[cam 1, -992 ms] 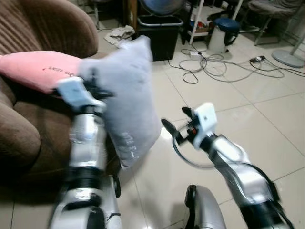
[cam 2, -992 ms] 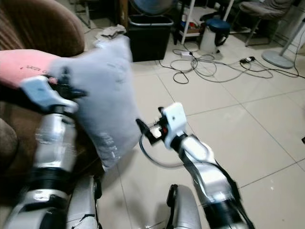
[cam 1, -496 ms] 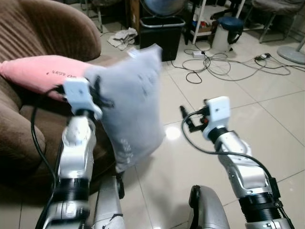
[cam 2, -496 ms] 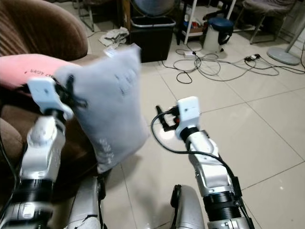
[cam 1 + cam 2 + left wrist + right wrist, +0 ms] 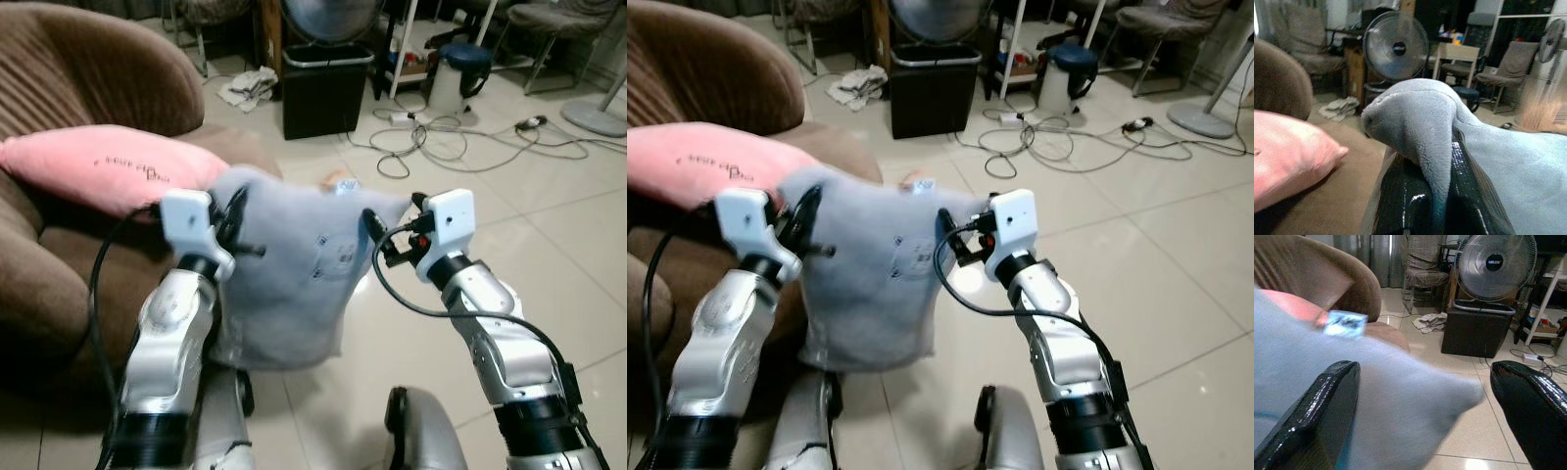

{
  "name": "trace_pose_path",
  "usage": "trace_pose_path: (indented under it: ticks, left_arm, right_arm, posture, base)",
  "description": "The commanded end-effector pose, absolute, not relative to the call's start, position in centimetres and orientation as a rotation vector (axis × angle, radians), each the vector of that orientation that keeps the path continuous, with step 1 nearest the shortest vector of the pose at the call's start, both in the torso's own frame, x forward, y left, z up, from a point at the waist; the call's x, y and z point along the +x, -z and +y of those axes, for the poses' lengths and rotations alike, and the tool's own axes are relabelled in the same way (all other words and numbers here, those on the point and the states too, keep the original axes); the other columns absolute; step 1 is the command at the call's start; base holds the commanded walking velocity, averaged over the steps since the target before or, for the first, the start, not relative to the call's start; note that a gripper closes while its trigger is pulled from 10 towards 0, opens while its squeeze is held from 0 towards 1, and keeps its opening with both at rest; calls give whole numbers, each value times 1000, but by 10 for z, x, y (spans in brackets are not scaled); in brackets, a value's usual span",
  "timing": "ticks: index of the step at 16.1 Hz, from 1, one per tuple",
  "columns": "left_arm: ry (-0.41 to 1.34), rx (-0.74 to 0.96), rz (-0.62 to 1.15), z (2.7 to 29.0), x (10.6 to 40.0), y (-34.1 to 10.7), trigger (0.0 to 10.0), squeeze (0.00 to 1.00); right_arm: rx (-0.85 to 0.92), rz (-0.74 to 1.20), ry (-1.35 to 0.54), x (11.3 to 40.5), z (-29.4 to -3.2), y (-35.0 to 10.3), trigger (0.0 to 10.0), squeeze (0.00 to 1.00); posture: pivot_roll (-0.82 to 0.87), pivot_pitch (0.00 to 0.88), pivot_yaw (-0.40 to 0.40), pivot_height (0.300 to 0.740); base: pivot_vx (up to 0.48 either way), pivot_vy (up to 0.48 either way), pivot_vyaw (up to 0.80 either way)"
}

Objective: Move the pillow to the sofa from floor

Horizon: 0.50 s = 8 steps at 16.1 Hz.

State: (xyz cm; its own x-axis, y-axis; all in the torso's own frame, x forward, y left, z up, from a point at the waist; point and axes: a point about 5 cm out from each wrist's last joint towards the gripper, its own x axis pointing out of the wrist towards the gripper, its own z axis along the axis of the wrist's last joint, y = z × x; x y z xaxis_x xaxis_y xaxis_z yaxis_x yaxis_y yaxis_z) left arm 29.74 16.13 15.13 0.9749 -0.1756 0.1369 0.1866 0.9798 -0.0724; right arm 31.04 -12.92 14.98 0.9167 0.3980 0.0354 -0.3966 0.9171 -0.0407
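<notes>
The grey pillow (image 5: 294,284) is up off the floor, hanging in front of the robot between its two arms. The left gripper (image 5: 1442,193) has its black fingers pinched tight on one upper corner of the pillow, a fold of the plush fabric squeezed between them. The right gripper (image 5: 1425,401) has its fingers spread wide, with the pillow's other top corner lying between them but not yet clamped.

So the pillow is stretched roughly flat, its top edge running from one gripper to the other, and the rest drooping below towards the tiled floor (image 5: 549,206). The brown sofa (image 5: 69,98) lies off to the robot's left, its seat edge just beside the left arm, with a pink cushion (image 5: 108,166) already lying on the seat near the back. The left arm is clearly the nearer one to the sofa, so I'd expect the pillow needs carrying leftward over the seat's front edge.
</notes>
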Motion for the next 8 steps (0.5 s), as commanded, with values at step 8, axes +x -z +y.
trace_pose_path:
  ticks: [8]
  left_arm:
    - [185, 5, -223, 157, 309, -190, 10000, 0]
  right_arm:
    - [-3, -64, -376, 306, -135, -159, 10000, 0]
  posture:
    - [55, 0, -3, 678]
  base:
    - [0, 0, 0]
